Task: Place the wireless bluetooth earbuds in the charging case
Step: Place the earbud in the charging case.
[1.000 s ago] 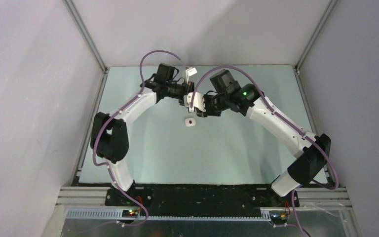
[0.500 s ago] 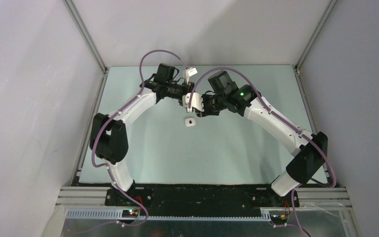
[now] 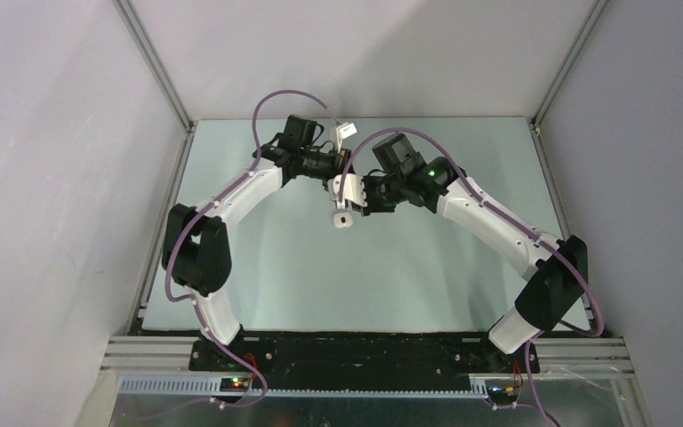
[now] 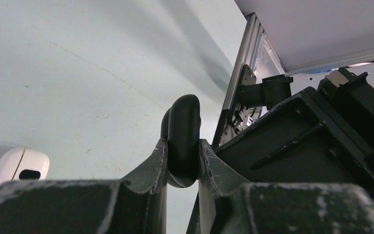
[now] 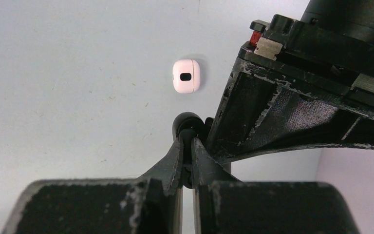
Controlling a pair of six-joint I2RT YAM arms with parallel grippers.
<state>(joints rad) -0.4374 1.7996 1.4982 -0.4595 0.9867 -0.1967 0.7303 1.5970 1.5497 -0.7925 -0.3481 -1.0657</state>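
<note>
My left gripper (image 4: 182, 148) is shut on a black rounded charging case (image 4: 184, 126), held edge-on above the table. My right gripper (image 5: 188, 142) is shut on a small black earbud (image 5: 187, 126), right beside the left gripper's fingers. In the top view the two grippers meet at mid-table, left (image 3: 333, 167) and right (image 3: 349, 197). A white pebble-like case (image 3: 343, 220) with a dark oval mark lies on the table just below them. It also shows in the right wrist view (image 5: 186, 76) and the left wrist view (image 4: 19, 168). White earbuds are out of view.
The pale green table (image 3: 427, 267) is walled by grey panels with aluminium rails (image 3: 156, 71) at the back corners. Purple cables (image 3: 271, 98) loop above both wrists. A white tag (image 3: 345, 130) hangs on the left cable.
My right arm has barely moved, keeping its gripper almost over the white case. The left gripper has held still with the black case.
</note>
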